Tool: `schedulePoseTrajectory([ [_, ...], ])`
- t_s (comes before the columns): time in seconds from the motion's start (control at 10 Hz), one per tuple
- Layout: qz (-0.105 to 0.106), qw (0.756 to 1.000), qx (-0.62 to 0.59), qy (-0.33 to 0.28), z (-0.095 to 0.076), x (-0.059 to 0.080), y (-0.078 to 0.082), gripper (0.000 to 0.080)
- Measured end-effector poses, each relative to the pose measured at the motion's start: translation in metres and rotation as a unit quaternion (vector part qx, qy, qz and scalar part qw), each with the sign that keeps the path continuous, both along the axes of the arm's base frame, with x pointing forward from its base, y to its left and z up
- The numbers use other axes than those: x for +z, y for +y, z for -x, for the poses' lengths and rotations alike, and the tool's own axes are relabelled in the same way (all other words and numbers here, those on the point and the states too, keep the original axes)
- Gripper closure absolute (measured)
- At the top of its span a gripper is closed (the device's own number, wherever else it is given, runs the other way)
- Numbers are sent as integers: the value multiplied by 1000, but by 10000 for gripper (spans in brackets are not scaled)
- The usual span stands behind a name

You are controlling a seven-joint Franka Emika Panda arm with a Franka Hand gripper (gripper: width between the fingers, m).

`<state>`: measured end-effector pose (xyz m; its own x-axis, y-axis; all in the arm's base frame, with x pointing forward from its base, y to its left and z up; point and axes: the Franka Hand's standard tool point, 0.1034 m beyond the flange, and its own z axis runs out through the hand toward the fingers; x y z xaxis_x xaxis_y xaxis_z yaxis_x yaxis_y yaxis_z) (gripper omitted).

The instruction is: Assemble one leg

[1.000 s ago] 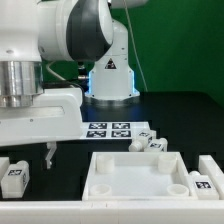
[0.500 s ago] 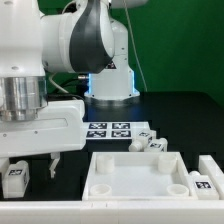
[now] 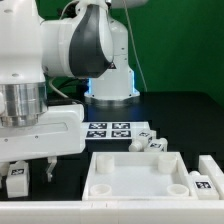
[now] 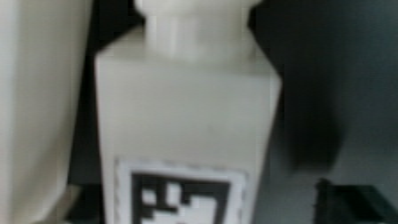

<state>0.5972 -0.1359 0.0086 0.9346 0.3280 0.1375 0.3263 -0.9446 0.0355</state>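
A leg (image 3: 15, 178), a small white post with a black-and-white tag, lies at the exterior view's lower left. My gripper (image 3: 30, 170) hangs just above it, jaws open, with one pale finger (image 3: 50, 170) showing beside the leg. In the wrist view the leg (image 4: 183, 110) fills the picture, tag toward the gripper (image 4: 205, 205). Dark fingertips (image 4: 347, 203) stand apart on either side of it, not closed on it. The white square tabletop (image 3: 135, 175) lies in the middle front.
The marker board (image 3: 108, 130) lies behind the tabletop. More white legs lie behind the tabletop (image 3: 150, 143) and at the exterior view's right (image 3: 203, 183). The robot base (image 3: 110, 75) stands at the back.
My gripper has come down and a little toward the exterior view's right, closer over the leg. The leg has shifted a little to the right; the other parts have not moved.
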Motion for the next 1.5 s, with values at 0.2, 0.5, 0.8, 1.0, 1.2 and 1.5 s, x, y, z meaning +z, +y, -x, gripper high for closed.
schedulePoseTrajectory([
  [0.2, -1, 1000, -2, 1, 6, -1, 7, 518],
  [0.5, -1, 1000, 9, -1, 6, 3, 18, 517],
  [0.8, -5, 1000, -8, -4, 8, 2, 16, 517],
  [1.0, -21, 995, -98, -8, 37, -3, 14, 517],
  [1.2, -30, 988, -149, -6, 44, -3, 19, 515],
  [1.5, -34, 989, -143, 0, 52, 1, 40, 515],
])
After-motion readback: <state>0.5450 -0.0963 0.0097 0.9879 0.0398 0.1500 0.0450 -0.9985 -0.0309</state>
